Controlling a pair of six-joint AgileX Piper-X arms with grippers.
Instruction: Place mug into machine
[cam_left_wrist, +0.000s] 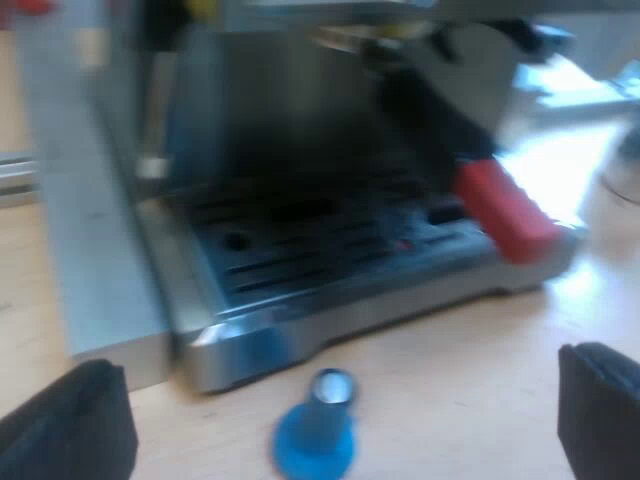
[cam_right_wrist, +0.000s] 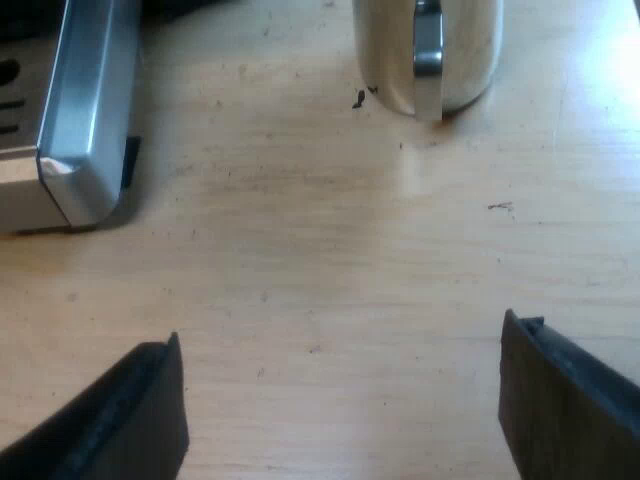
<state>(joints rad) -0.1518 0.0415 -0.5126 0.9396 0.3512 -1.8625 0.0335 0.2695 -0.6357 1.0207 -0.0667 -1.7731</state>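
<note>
Light wood counter (cam_right_wrist: 300, 250) carries an upright glossy mug (cam_right_wrist: 460, 50), handle facing the right tool (cam_right_wrist: 345, 395), spread wide. Left tool (cam_left_wrist: 335, 415) likewise spread wide.

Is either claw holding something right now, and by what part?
Nothing is held. The left gripper is open near the blue tamper; the right gripper is open, short of the mug.
</note>
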